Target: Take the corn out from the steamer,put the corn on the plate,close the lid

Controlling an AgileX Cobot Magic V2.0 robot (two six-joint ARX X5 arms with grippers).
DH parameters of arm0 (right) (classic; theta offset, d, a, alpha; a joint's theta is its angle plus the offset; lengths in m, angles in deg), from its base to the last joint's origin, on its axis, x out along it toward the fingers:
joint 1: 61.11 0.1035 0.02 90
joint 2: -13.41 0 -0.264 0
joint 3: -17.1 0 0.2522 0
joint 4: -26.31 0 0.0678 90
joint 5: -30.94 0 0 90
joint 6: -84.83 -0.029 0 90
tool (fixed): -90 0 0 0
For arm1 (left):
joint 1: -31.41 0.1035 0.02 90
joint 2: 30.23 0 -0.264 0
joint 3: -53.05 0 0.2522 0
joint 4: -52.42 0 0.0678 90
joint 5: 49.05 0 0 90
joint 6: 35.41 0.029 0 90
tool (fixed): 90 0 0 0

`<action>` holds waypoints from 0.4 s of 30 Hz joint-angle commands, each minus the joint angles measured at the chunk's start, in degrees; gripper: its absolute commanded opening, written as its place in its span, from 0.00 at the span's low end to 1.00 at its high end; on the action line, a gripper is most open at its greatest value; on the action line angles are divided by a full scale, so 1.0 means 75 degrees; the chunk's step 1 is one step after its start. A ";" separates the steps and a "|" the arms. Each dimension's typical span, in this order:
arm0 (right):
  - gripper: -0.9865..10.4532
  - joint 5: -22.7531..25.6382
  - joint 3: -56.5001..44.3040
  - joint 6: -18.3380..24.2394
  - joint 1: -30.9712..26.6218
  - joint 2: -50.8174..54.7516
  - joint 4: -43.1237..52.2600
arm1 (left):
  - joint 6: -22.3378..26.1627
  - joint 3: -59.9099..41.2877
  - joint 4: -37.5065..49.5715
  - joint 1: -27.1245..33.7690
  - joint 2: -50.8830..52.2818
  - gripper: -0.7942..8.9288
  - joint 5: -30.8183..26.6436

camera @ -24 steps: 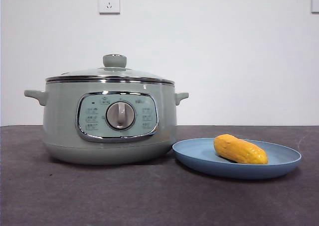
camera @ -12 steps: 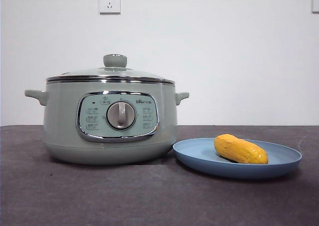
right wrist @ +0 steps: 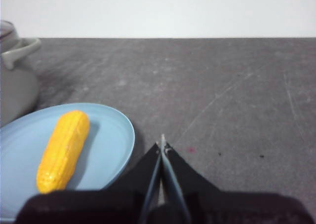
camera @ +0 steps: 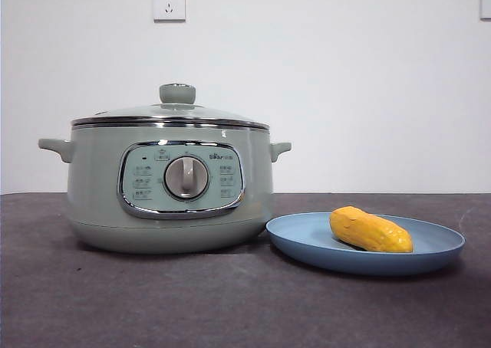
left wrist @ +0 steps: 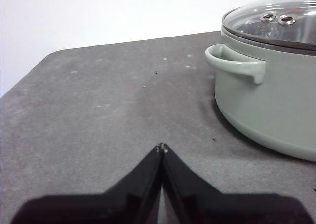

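From my remote seat I see the steamer (camera: 169, 187) sitting on the dark grey table (camera: 153, 302), control panel w/ dial (camera: 186, 178) facing the front cam. The lid (camera: 170, 115) is on the pot, chrome rim seated all round, green knob (camera: 177, 93) up top; in the left wrist view the glass dome shows two small vent holes and one side handle (left wrist: 236, 62) sticks out toward the cam. The plate (camera: 307, 244) sits just beside the steamer on the table, its rim close to the pot's base; can't tell if they touch. The corn (camera: 370, 230) lies on its side inside the plate, one end a bit higher in the front view, and it's well clear of the pot. Left gripper (left wrist: 162, 147) hovers low over bare table near the steamer's handle side, jaws pressed together, holding nothing. Right gripper (right wrist: 162, 144) is also over bare table, just beside the plate's rim, jaws closed tip to tip & empty. Neither arm shows in the front view. White wall behind, w/ a socket (camera: 169, 3) above the pot.
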 commanded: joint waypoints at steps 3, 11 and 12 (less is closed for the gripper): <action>0.09 -0.0012 -0.0099 -0.0189 0.0006 0.0026 -0.0058 | -0.0044 -0.0108 0.0035 0.0006 0.0015 0.08 -0.0026; 0.09 0.0000 -0.0096 -0.0248 0.0006 0.0023 -0.0052 | -0.0044 -0.0108 0.0035 0.0006 0.0015 0.08 -0.0026; 0.09 0.0003 -0.0096 -0.0248 0.0006 0.0023 -0.0050 | -0.0044 -0.0108 0.0035 0.0006 0.0015 0.08 -0.0026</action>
